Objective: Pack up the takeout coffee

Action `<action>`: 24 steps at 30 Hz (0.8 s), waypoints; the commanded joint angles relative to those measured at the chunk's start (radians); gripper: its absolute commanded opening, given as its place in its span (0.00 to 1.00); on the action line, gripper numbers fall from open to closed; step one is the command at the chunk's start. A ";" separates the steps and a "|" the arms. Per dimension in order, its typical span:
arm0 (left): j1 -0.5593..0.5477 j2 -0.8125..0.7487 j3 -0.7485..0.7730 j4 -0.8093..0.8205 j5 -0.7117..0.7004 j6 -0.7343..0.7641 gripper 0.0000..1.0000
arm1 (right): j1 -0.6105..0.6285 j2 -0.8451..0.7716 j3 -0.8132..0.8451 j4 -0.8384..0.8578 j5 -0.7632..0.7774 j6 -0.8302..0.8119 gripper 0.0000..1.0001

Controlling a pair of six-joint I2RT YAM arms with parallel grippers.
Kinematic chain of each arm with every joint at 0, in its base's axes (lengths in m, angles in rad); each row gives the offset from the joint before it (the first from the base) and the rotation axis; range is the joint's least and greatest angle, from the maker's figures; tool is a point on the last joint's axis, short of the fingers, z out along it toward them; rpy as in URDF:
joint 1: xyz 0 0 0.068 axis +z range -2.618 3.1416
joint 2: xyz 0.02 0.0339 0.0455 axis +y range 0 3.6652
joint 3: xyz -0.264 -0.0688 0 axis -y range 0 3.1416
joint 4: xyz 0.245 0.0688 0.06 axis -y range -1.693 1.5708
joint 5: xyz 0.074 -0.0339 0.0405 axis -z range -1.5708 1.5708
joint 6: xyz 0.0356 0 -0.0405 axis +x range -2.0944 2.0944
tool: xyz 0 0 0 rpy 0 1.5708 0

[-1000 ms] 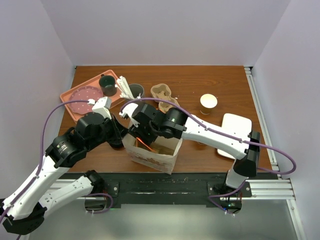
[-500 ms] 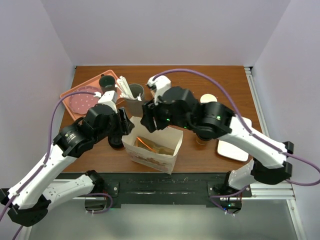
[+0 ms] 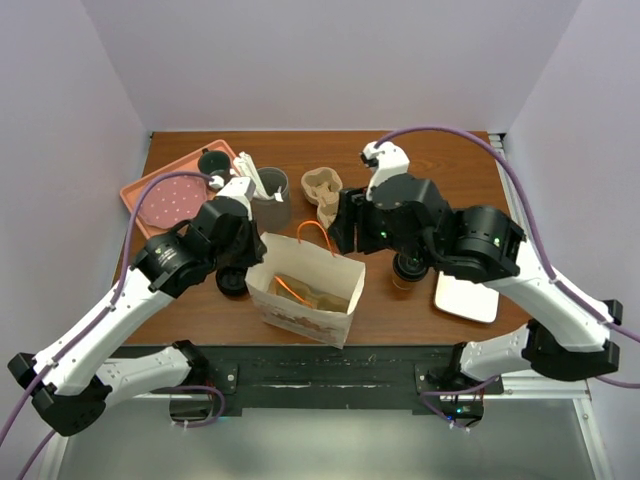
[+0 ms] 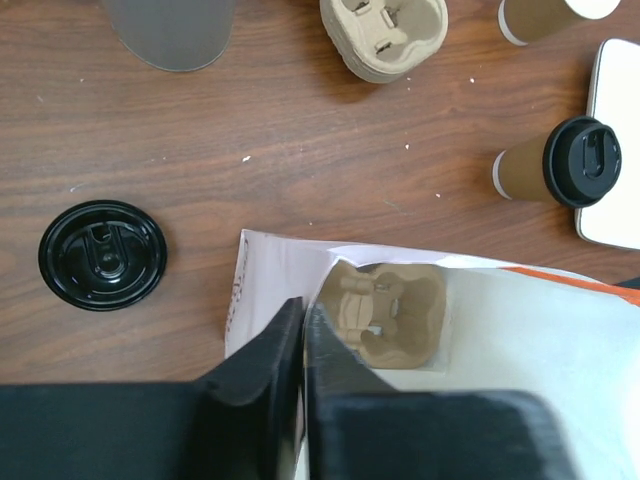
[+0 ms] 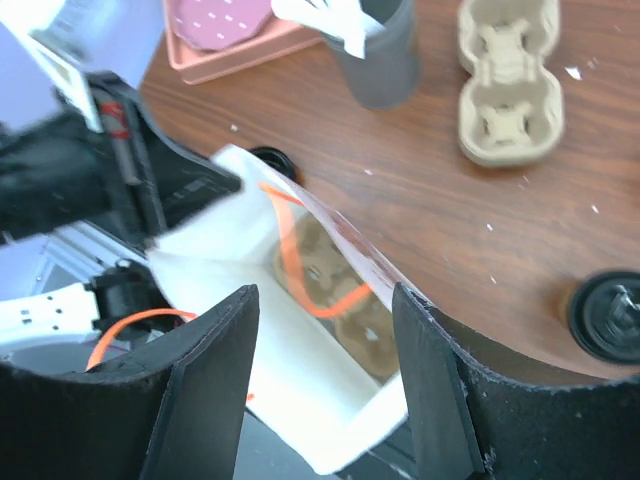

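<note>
The takeout coffee point(image 4: 555, 165) is a tan cup with a black lid; it stands on the table right of the white paper bag point(image 3: 305, 290), half under my right arm point(image 3: 408, 266). Further back, a second tan cup point(image 4: 540, 15) has no lid. A cardboard cup carrier point(image 4: 385, 310) lies inside the bag. My left gripper point(image 4: 303, 305) is shut on the bag's left wall point(image 3: 250, 264). My right gripper point(image 5: 322, 310) hangs open over the bag's far side point(image 3: 342, 228) with nothing between its fingers.
Another cup carrier point(image 3: 325, 188) lies on the table behind the bag. A loose black lid point(image 4: 102, 253) rests left of the bag. A grey tumbler with white utensils point(image 3: 270, 185), a dark mug point(image 3: 213, 162) and a pink tray point(image 3: 135, 192) stand back left. A white plate point(image 3: 468, 298) lies right.
My right gripper rose out of the bag and drew back to the right, still open. My left gripper shifted slightly and stayed shut on the bag's wall.
</note>
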 commanded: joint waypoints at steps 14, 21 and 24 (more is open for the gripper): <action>0.005 0.009 0.050 0.020 0.047 -0.045 0.00 | -0.008 0.063 -0.062 0.107 -0.004 -0.214 0.43; 0.005 0.004 0.022 0.041 0.021 -0.077 0.00 | -0.016 0.120 -0.016 0.141 0.053 -0.377 0.03; 0.004 0.023 0.053 0.043 -0.016 -0.083 0.00 | -0.039 0.130 -0.030 0.217 0.012 -0.471 0.00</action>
